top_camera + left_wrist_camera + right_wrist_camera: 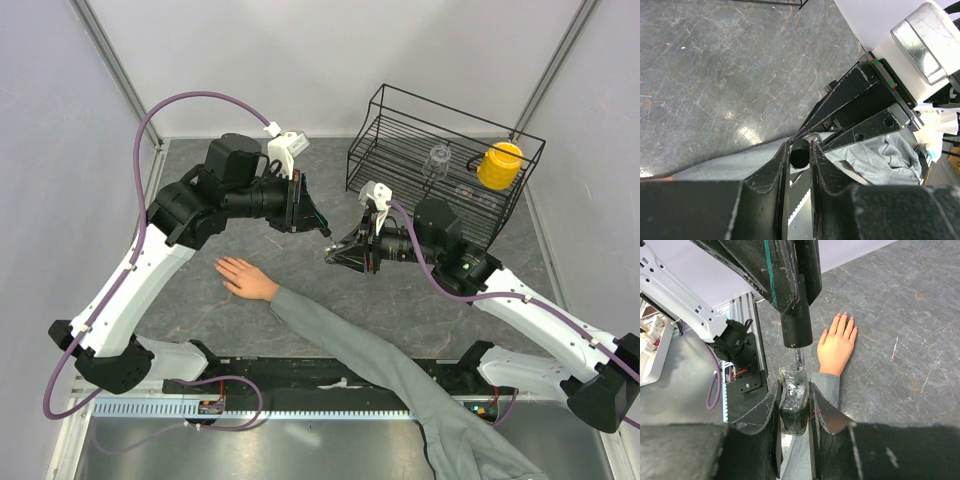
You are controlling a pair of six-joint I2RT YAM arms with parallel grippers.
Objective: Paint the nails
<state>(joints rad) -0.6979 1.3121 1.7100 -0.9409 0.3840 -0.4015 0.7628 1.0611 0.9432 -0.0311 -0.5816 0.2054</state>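
A bare hand (240,275) in a long grey sleeve (350,335) lies flat on the grey table, fingers pointing left. Its pinkish-red nails (845,316) show at the fingertips in the right wrist view. My right gripper (332,257) is shut on a small dark polish bottle (795,402), held above the sleeve. My left gripper (322,230) is shut on the black cap (800,152). The cap (797,330) sits just above the bottle's neck, with the brush stem (799,357) reaching down into it. Both grippers meet in the air to the right of the hand.
A black wire rack (440,150) stands at the back right with a yellow cup (499,165) and a clear glass (438,158) in it. A metal rail (200,408) runs along the near edge. The person's arm crosses the front of the table.
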